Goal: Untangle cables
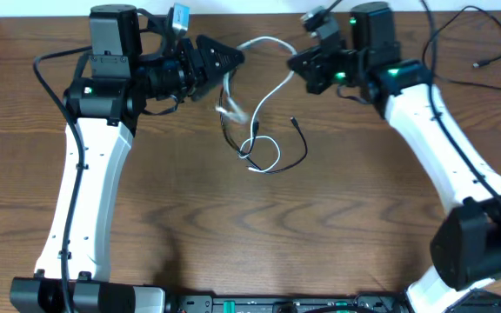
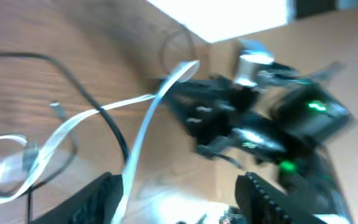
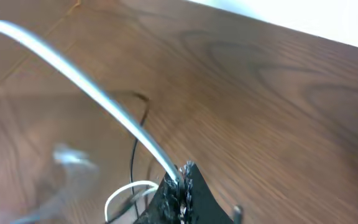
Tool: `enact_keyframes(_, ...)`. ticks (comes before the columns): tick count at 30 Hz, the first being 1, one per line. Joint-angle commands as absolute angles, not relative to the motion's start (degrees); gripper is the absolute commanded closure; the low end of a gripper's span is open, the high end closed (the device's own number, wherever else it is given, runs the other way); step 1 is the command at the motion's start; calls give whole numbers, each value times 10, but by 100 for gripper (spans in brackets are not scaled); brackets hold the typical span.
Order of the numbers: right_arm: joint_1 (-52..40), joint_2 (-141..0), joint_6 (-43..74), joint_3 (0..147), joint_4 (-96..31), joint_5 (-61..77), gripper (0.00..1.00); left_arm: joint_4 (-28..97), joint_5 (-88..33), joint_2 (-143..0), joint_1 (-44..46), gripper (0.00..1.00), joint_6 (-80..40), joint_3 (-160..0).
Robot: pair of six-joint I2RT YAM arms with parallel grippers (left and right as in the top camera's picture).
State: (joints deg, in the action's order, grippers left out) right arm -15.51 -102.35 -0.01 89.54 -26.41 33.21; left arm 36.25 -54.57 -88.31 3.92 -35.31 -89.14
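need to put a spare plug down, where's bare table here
Widest bare patch: the table between the left arm and right arm, below the cable tangle. Crowded at the top, around the white cable between the left claw and right claw.

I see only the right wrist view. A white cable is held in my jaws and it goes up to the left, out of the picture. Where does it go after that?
Observer: In the overhead view, the white cable arcs from the right gripper across to the left gripper.
Operator: Is the left one clamping it?
Observer: No. The left wrist view shows its jaws wide apart, and the cable only runs between them.
Operator: And where is the black cable?
Observer: The black cable lies on the table below both grippers. It crosses the white one's lower loop, and one plug end is free.
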Motion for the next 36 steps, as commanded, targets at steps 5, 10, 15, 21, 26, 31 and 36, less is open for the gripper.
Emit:
enact_keyframes(5,-108,-918,77,900,-339,143,99,432,-382,-878,39,31,-278,-892)
enact_keyframes(10,-100,-849,94,900,-342,99,99,467,-321,-879,39,31,-257,-891)
enact_keyframes(15,-100,-791,94,900,-278,141,99,467,-314,-879,40,30,-251,-890)
enact_keyframes(21,-99,-739,103,900,-230,136,99,462,-314,-898,75,31,-182,-871)
enact_keyframes(26,-100,-737,118,900,-244,137,99,426,-323,-963,139,31,-163,-863)
enact_keyframes(31,-99,-739,119,900,-270,137,99,313,-378,-1034,185,31,-178,-863)
enact_keyframes(36,-100,-739,119,900,-292,136,99,186,-455,-1107,218,32,-246,-863)
